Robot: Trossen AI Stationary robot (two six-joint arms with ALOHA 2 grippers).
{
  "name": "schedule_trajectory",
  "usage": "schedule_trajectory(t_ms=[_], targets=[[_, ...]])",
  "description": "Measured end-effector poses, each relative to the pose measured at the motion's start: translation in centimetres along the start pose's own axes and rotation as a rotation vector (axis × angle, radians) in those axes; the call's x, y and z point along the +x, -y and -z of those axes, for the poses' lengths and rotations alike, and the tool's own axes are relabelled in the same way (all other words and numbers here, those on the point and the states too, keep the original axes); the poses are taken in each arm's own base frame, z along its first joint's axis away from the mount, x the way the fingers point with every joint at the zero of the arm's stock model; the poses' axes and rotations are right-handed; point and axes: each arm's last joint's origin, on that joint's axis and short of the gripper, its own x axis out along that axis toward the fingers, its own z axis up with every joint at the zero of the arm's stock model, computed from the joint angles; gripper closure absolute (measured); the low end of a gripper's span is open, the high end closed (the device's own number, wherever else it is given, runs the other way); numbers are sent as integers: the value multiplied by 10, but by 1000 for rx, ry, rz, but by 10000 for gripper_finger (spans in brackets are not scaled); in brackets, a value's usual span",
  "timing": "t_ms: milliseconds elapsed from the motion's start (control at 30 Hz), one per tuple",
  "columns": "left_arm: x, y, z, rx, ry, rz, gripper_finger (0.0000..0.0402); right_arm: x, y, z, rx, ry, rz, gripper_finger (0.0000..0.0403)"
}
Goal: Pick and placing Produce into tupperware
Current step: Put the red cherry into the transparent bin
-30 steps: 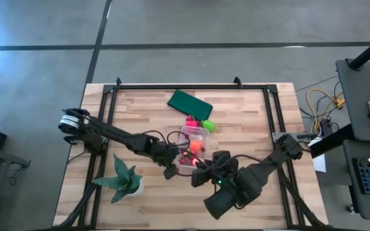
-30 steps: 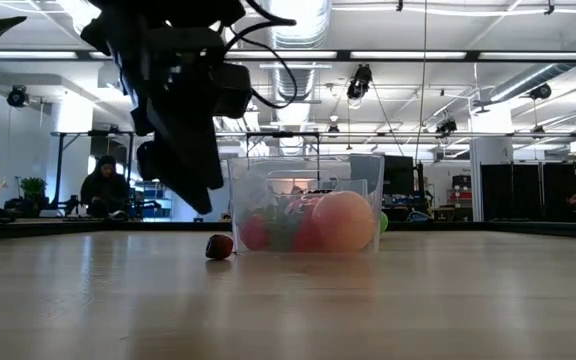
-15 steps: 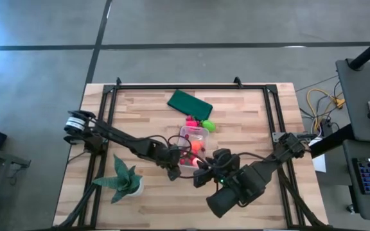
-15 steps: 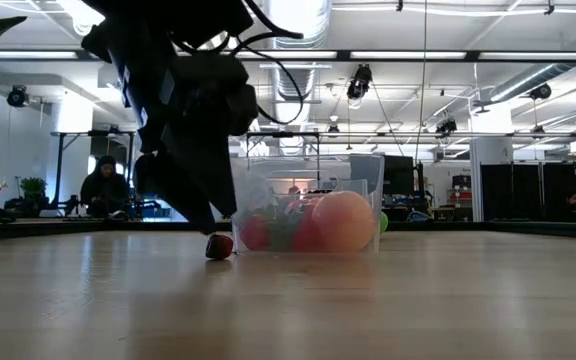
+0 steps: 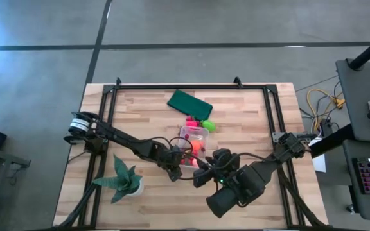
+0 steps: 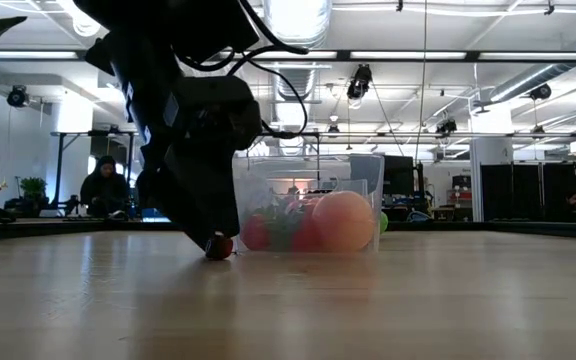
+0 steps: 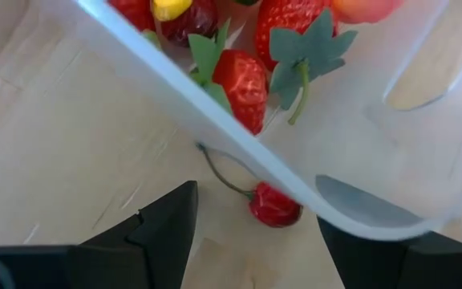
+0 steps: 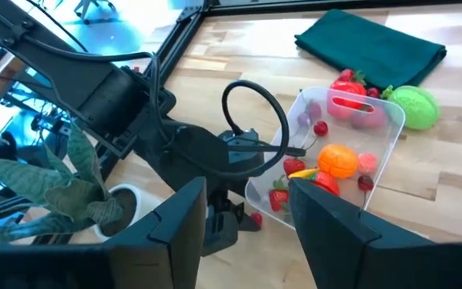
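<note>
A dark red cherry (image 7: 275, 205) with a thin curved stem lies on the wooden table (image 5: 249, 122), just outside the near corner of the clear tupperware (image 7: 239, 148) and almost touching its wall. In the low view the cherry (image 6: 219, 246) sits on the wood at the box's left corner, with my left gripper (image 6: 203, 215) down right over it. My left gripper (image 7: 251, 241) is spread wide — one dark finger on each side of the cherry, neither touching it, nothing held.

Inside the tupperware (image 8: 339, 148) I see strawberries with green leaves (image 7: 243, 80), an orange ball (image 8: 338, 159), a pink piece (image 8: 366, 161) and small dark berries (image 8: 320, 128). Against the box's far end, outside it, rest a lime-green round piece (image 8: 413, 106) and a red piece (image 8: 345, 83). Beyond those lies a folded dark green cloth (image 5: 189, 104).

My right gripper (image 8: 247, 233) hovers just beside the box's near side, its fingers parted and empty. A spiky green potted plant (image 5: 123, 179) stands near the table's front left edge, well apart from the box. In the low view, a person (image 6: 105, 187) sits far back in the room.
</note>
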Motion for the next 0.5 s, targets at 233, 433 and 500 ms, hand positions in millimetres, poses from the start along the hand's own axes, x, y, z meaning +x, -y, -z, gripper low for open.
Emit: schedule_trajectory(t_ms=[233,433,500], targets=[[0,0,0,0,-2,-2,196,0,0,0,8,4,0,232],[1,-2,1,4,-8,-3,212,1,0,-1,8,5,0,232],[1,-2,2,3,-10,-2,213,1,0,-1,8,5,0,232]])
